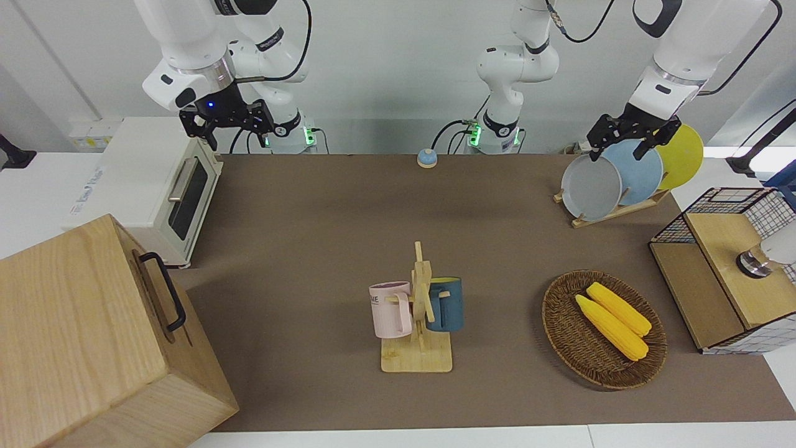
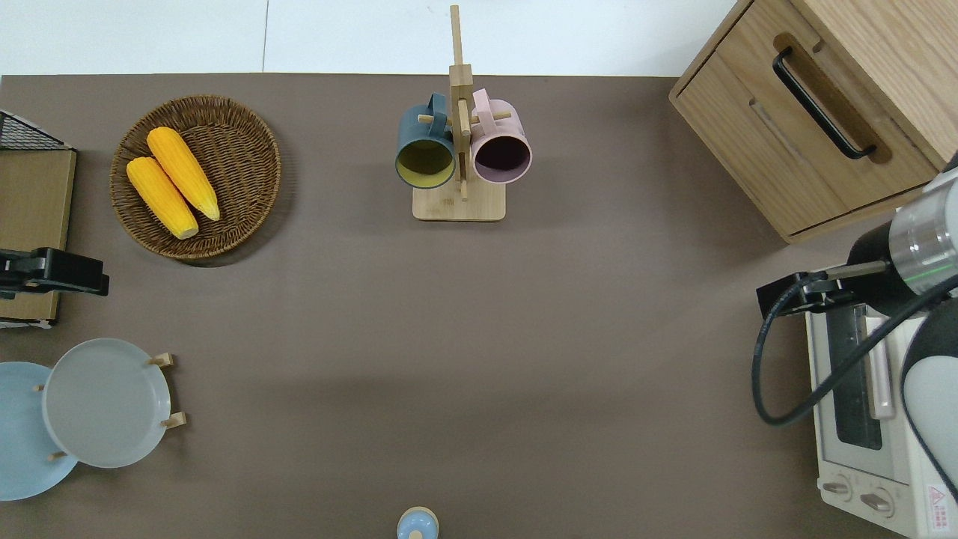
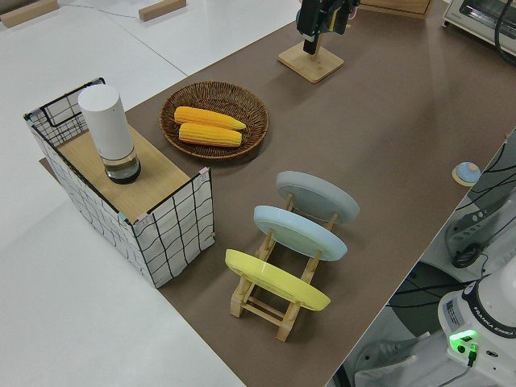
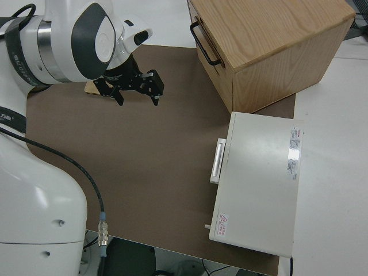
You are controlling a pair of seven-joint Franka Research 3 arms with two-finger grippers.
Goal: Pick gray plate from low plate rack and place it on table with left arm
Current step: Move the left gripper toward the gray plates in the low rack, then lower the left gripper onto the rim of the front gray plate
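Still racked: the gray plate [image 1: 591, 186] leans in the low plate rack [image 1: 612, 211] on the table [image 1: 323, 224].
Front view: the left gripper [image 1: 629, 144], fingers spread and holding nothing, hangs up by the racked plates; the right gripper [image 1: 229, 122] is parked, fingers apart. Overhead: the gray plate is the rack's plate nearest the table's middle, overlapping the sky-blue plate [image 2: 22, 430]. Left side view: the yellow plate [image 3: 276, 280] sits in the rack's opposite end slot.

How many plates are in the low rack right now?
3, all standing in the low plate rack: gray plate farthest from the robots, blue plate in the middle, yellow plate nearest.
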